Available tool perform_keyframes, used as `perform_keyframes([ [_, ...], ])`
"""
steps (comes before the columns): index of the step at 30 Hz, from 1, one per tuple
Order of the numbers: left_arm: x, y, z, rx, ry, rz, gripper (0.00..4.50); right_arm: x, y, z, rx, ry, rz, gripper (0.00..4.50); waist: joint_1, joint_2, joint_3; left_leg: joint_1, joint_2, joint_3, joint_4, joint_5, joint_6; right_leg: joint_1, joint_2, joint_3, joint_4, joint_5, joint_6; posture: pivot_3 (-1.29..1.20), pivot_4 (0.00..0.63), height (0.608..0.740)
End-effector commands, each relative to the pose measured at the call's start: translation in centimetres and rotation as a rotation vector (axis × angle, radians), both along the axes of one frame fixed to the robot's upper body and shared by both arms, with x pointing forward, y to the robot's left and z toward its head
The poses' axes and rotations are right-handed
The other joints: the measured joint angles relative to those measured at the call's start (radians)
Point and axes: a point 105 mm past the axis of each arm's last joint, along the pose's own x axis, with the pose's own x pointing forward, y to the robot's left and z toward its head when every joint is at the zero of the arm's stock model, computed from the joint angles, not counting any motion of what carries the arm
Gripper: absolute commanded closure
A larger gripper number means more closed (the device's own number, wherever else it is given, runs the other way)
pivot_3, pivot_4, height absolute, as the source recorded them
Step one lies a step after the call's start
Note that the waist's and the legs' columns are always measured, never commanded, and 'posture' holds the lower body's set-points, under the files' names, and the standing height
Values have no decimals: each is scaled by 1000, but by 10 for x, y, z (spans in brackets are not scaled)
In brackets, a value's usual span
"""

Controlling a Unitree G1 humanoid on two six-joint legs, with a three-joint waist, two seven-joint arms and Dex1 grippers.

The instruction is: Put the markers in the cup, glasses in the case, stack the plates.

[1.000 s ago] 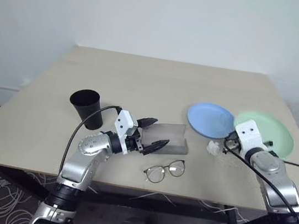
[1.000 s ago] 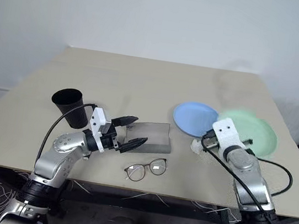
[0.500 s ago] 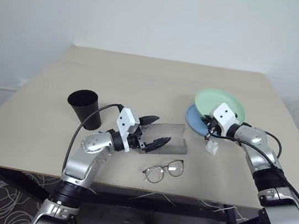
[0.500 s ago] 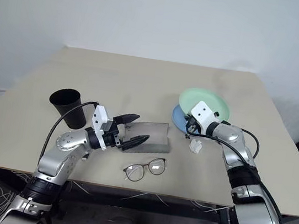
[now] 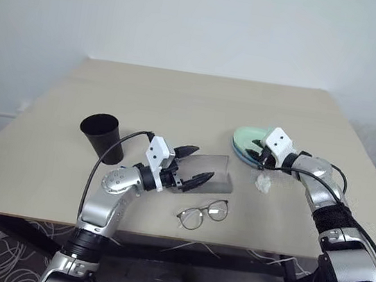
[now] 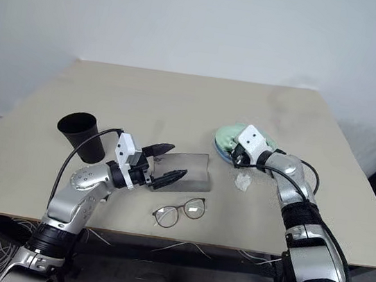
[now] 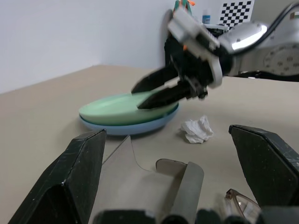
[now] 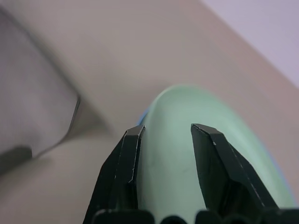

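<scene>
At the left of the head view the black cup (image 5: 102,134) stands upright on the table (image 5: 179,105), with no markers to be seen around it; it looks light and easy to tip, so anything dropped in should go straight down. Just right of it the left claw (image 5: 192,165) hangs level with its fingers spread wide and empty, pointing across the open grey case (image 5: 213,173), forearm low over the table's near side. The case looks stiff but light and could slide if pushed. Below it, at lower centre, the glasses (image 5: 203,214) lie flat near the table's front edge; they are thin, springy and fragile, best taken by the bridge or the frame beside a lens, not by an arm. Right of centre the mint green plate (image 7: 127,108) sits on top of the light blue plate (image 7: 135,128), so stacking looks done; both seem rigid and smooth, likely slippery, with the rim as the only real hold. The right claw (image 5: 257,151) reaches in from the right, elbow out, tilted slightly down, its fingers partly parted at the green plate's near rim; whether they touch it I cannot tell. A crumpled tissue (image 5: 263,184) lies just below the plates.
</scene>
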Motion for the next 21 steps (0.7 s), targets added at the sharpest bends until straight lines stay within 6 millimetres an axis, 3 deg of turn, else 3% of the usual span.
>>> perform_keyframes([
  [1,2,-2,15,-9,-64,-8,0,-10,-11,28,50,23,11,2816,2,0,0,0,0,0,0,0,0,0,0,0,0,0,0,0,0,734],
  [6,3,-5,15,-12,-64,-17,0,-25,-27,30,19,118,1,2816,2,0,0,0,0,0,0,0,0,0,-1,0,0,0,0,0,0,734],
  [11,3,-6,15,-15,-66,-21,0,-46,-37,6,-29,245,27,2816,2,0,0,0,1,1,1,0,0,0,-1,0,-1,0,0,0,0,734],
  [16,4,-7,15,-17,-69,-24,0,-55,-35,-6,-36,292,31,1233,1,0,0,-1,1,1,1,0,0,0,-1,0,0,0,0,0,0,734],
  [21,4,-7,15,-17,-69,-24,0,-61,-33,-18,-53,335,27,1233,2,0,0,-1,2,1,3,0,0,1,-1,0,-1,1,1,0,0,734],
])
